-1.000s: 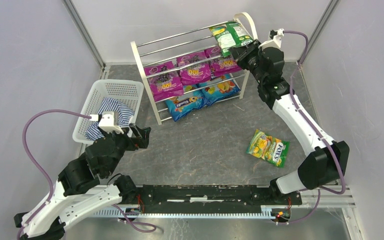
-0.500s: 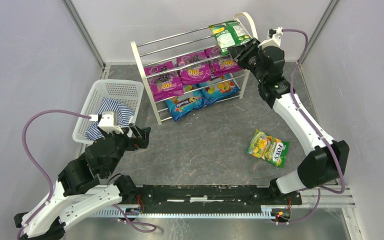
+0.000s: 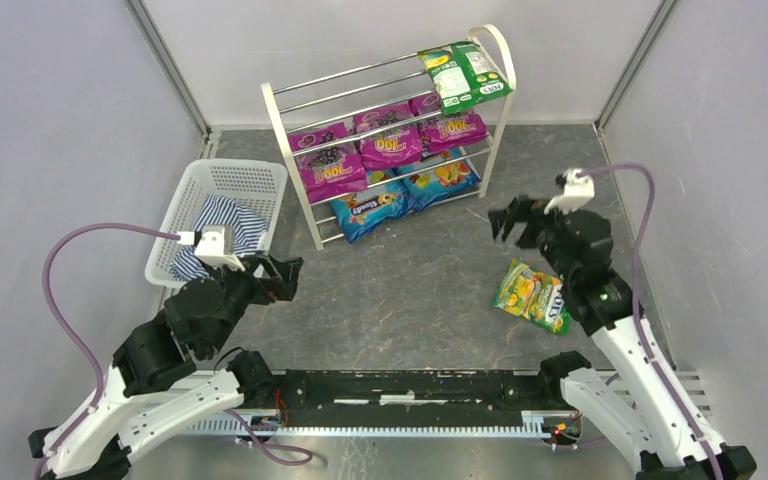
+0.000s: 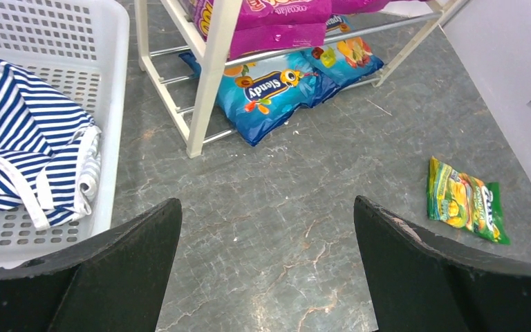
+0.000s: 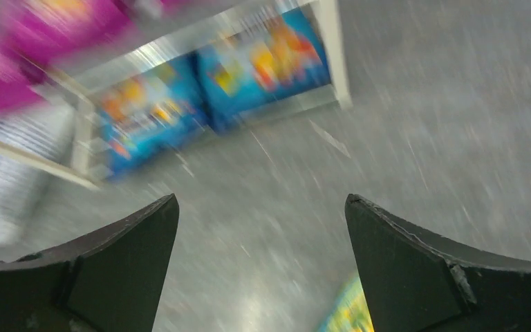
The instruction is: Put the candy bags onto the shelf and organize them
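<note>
The shelf (image 3: 291, 150) stands at the back of the table, slanted. A green-yellow candy bag (image 3: 463, 74) lies on its top tier at the right end. Three magenta bags (image 3: 388, 138) fill the middle tier and two blue bags (image 3: 405, 194) the bottom one. Another green-yellow bag (image 3: 535, 295) lies flat on the grey floor at the right, also seen as the green-yellow bag (image 4: 465, 209). My right gripper (image 3: 511, 217) hangs open and empty just above and left of that bag. My left gripper (image 3: 285, 275) is open over bare floor near the basket; its view shows the blue bags (image 4: 287, 86).
A white lattice basket (image 3: 188, 205) with a blue-and-white striped cloth (image 3: 228, 228) sits at the left, next to my left arm. Grey walls close in on both sides and behind the shelf.
My right gripper let go of the green-yellow bag on the top tier, opened wide, and swung back down toward the bag on the floor. The left arm stayed put.
</note>
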Tool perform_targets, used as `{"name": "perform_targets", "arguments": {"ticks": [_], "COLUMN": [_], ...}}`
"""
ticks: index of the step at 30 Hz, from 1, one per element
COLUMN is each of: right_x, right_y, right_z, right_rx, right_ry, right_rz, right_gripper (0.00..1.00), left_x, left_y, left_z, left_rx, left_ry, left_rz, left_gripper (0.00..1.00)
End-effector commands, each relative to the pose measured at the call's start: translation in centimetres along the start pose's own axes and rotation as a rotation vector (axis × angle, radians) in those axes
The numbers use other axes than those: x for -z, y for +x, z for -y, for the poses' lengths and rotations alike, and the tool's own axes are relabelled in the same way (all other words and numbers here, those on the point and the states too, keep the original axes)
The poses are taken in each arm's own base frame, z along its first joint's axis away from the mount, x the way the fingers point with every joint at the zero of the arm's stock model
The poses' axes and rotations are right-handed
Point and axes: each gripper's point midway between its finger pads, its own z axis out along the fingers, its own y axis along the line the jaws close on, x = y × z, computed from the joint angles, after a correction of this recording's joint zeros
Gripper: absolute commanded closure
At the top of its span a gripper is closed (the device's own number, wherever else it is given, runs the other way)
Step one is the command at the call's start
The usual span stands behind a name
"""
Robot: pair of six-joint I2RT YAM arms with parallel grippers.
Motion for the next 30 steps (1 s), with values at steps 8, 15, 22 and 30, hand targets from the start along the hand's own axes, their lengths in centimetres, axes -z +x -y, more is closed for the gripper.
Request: {"name": "perform_targets", "arguments": {"ticks": [8,15,22,30], "right_x": [5.0,4.3,4.0,3.5], "right_y": [18.2,19.5,21.8,23.5], "right_z": [12.2,14.6,13.7,11.3], "right_rx": [-0.027,-0.026,-0.06,-0.089], "right_ry": [0.493,0.606,0.522,0.384], "right_rz": [-0.389,-0.521,-0.584,-0.611], "right_gripper": [0.02,0.02,0.02,0.02], "left_x": [0.1,1.0,1.3,0.8], "left_y": [-0.5,-1.2,-1.5,-1.0], "left_z": [1.5,1.2,0.9,1.4], "left_rx": [-0.038,-0.008,0.005,-0.018], "left_ry": [0.097,0.113,0.113,0.121], "left_rz": [0.018,0.056,0.074,0.049], "left_gripper": [0.0,0.0,0.0,0.0]}}
